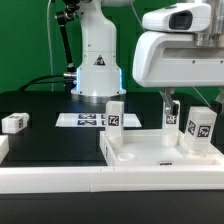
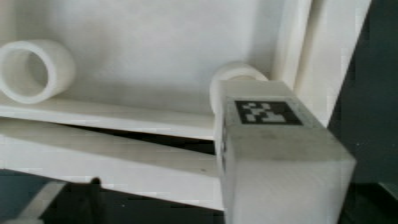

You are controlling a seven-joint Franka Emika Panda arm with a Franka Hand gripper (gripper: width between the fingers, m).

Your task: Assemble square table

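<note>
The square table's white top (image 1: 150,152) lies at the exterior view's right with its socket side up. Three white tagged legs stand on it: one at its left corner (image 1: 115,115), one at the back (image 1: 170,120) and one at the right (image 1: 201,128). A fourth leg (image 1: 14,122) lies apart on the black mat at the left. My gripper (image 1: 170,102) hangs open over the right leg, one finger on each side of its top. The wrist view shows that leg (image 2: 270,130) close up, standing on the table top (image 2: 143,50) beside a round socket (image 2: 27,70). My fingertips barely show there.
The marker board (image 1: 88,120) lies flat behind the table top, in front of the robot base (image 1: 97,70). A long white border rail (image 1: 60,178) runs along the front edge. Black cables trail at the back left.
</note>
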